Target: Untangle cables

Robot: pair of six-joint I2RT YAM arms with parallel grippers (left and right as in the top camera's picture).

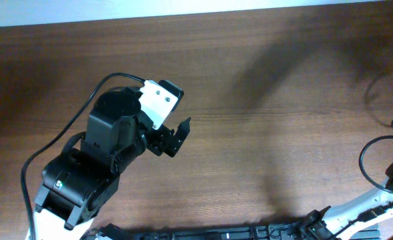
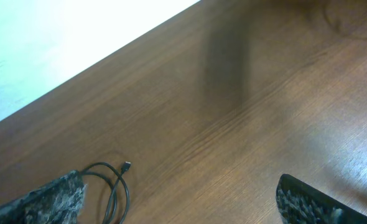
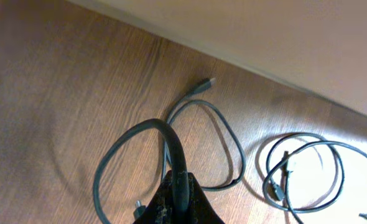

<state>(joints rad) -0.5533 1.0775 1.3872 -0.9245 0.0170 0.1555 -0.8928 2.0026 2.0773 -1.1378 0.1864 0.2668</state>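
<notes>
In the right wrist view my right gripper (image 3: 180, 186) is shut on a black cable (image 3: 171, 140) that arches up from the jaws and loops down to the left. Behind it a second thin cable (image 3: 228, 140) curves across the wood to a small plug (image 3: 203, 85). A further coil of cables (image 3: 308, 171) lies to the right. In the left wrist view my left gripper (image 2: 180, 186) is open and holds nothing. A looped black cable (image 2: 120, 186) with a plug end lies beside its left finger (image 2: 46, 199). From overhead, the left gripper (image 1: 175, 137) hangs over bare wood at centre left.
Thin cable loops (image 1: 364, 160) show at the overhead view's right edge, above the right arm's white link (image 1: 356, 208). The brown wooden table (image 1: 263, 80) fills the view. A thick black wire (image 1: 56, 143) runs to the left arm. The table's far edge (image 3: 252, 62) lies close behind the cables.
</notes>
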